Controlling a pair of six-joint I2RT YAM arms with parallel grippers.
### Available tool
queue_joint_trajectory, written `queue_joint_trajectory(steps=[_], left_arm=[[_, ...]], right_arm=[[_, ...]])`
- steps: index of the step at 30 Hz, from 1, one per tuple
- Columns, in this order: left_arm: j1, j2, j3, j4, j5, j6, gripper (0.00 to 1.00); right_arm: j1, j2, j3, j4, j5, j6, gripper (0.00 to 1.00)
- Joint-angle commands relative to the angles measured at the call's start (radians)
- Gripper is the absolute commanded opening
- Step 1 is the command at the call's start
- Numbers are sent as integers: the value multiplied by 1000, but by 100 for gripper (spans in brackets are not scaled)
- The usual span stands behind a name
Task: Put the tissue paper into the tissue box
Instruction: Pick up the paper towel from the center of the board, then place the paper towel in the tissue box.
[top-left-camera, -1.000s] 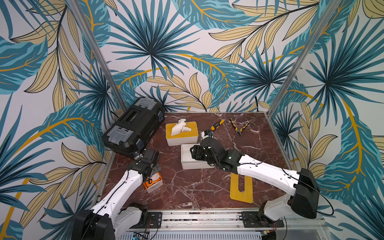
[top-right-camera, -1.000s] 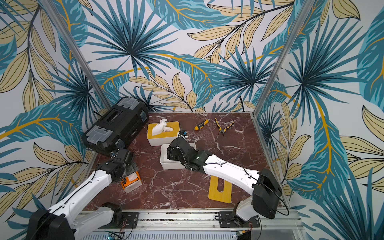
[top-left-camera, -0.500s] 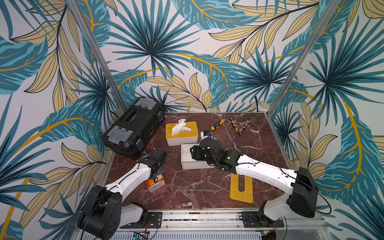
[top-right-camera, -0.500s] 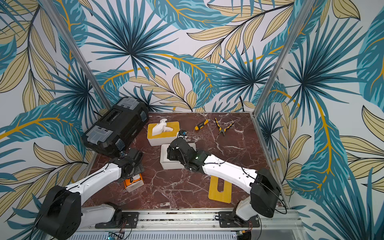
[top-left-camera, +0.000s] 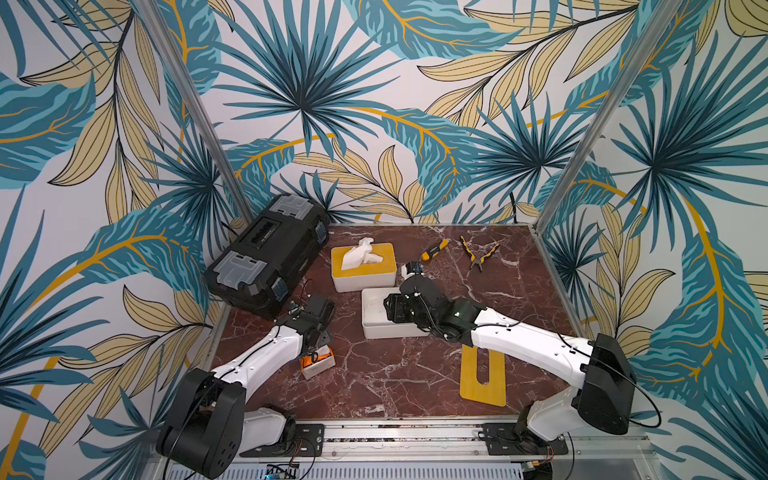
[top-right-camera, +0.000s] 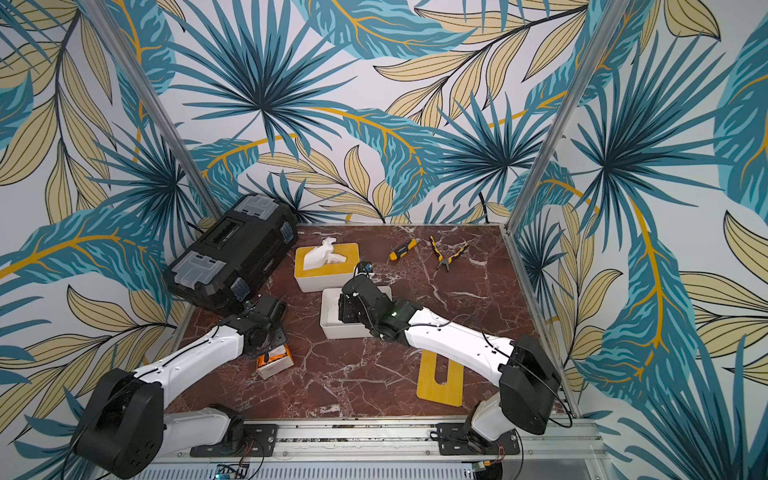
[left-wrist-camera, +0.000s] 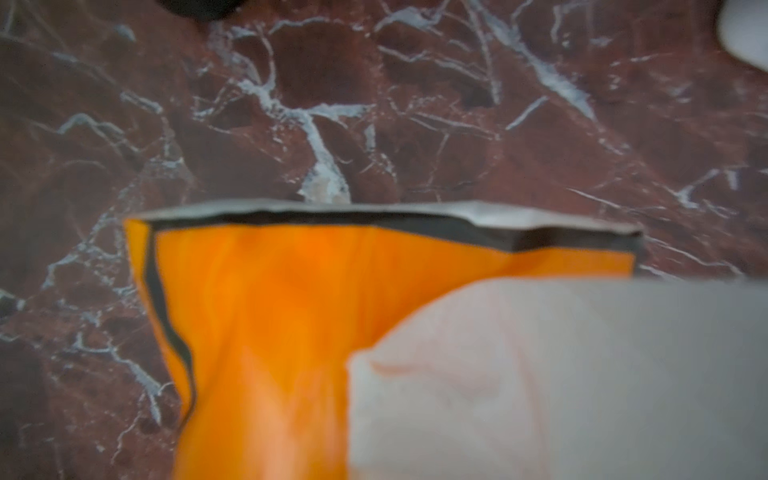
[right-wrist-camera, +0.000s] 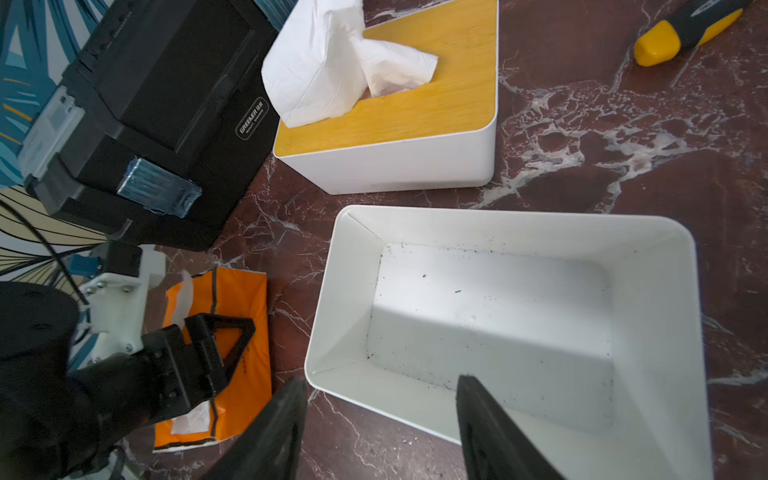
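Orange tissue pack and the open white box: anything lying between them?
No. Only bare marble table separates the orange tissue pack from the open white box; the right wrist view shows it.

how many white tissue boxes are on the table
2. The yellow-lidded box, tissue poking out, sits at the back beside the black toolbox; the open empty box sits just in front. None seems hidden.

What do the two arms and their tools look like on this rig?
The left arm and right arm have white link shells, bulky black joint housings and thin black cables along them. A small green light glows near the right wrist. The left tool and right tool are black, with tapering fingers; the left's are open triangular frames.
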Motion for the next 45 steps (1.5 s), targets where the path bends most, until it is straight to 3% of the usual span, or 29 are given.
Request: queue_joint_trajectory(steps=[1,5,11,16,19,24,27,37,45], left_arm=[[-3,-74,-9,46,36,42,63],[-8,-169,28,73,61,124,61],[-71,-278,110,221,87,362,60],[-174,-171,289,230,73,630,58],[-272,-79,367,276,68,853,57],[-393,91,479,303,158,1230,64],[-416,184,543,310,169,1360,64],[-415,379,695,245,313,1597,68],[-395,530,760,192,341,1619,72]], right_arm=[[-4,-60,-15,-77,43,-72,63],[-5,-130,-56,-92,87,-105,63],[-5,-273,-161,-78,164,-125,63],[-5,-383,-250,-73,220,-148,63],[-5,-455,-304,-68,260,-143,63],[-4,-581,-393,-27,315,-128,62],[-5,-650,-431,-18,350,-123,62],[-5,-872,-508,-102,424,-140,63],[-4,-993,-531,-164,437,-135,63]])
